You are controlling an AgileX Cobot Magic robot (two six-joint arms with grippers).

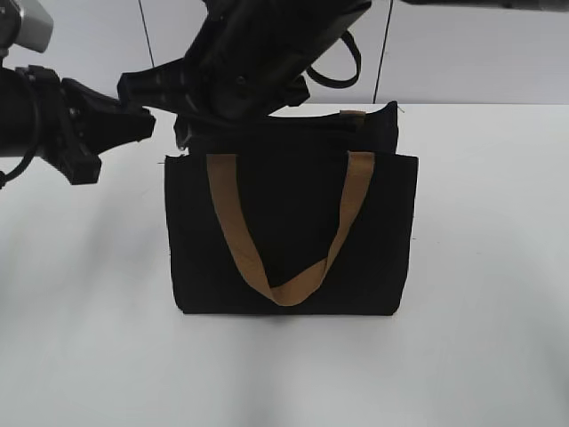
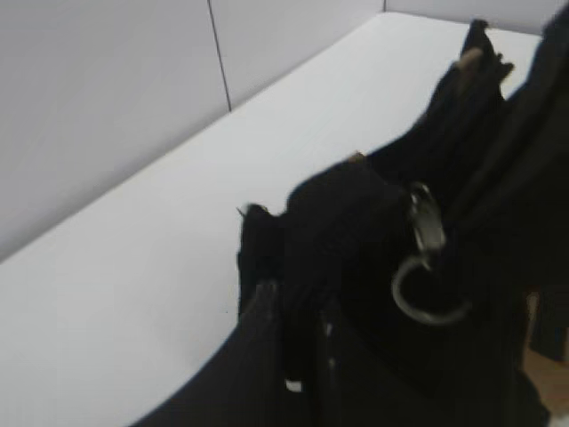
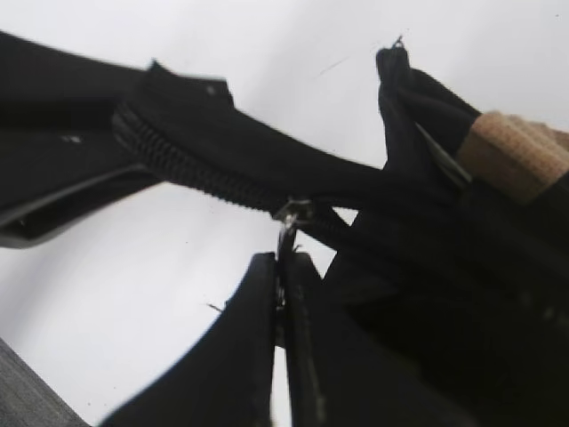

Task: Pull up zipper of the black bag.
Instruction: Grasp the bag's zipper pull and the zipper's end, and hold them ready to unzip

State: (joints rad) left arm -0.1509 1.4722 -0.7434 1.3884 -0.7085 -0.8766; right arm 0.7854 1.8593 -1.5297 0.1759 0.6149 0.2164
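The black bag (image 1: 293, 240) stands upright mid-table with a tan handle (image 1: 348, 200) hanging down its front. My left gripper (image 1: 147, 124) reaches in from the left, and in the left wrist view it (image 2: 298, 311) is shut on the black fabric at the bag's top-left end. A silver clasp with a ring (image 2: 427, 267) hangs just beyond it. My right gripper (image 1: 188, 133) comes down from above at that same end. In the right wrist view it (image 3: 283, 260) is shut on the tab of the silver zipper (image 3: 292, 212), with closed zip track (image 3: 187, 169) on the left.
The white table (image 1: 480, 311) spreads all around the bag. A pale panelled wall (image 1: 462, 53) stands close behind it. The second tan handle (image 3: 516, 156) shows at the bag's far end.
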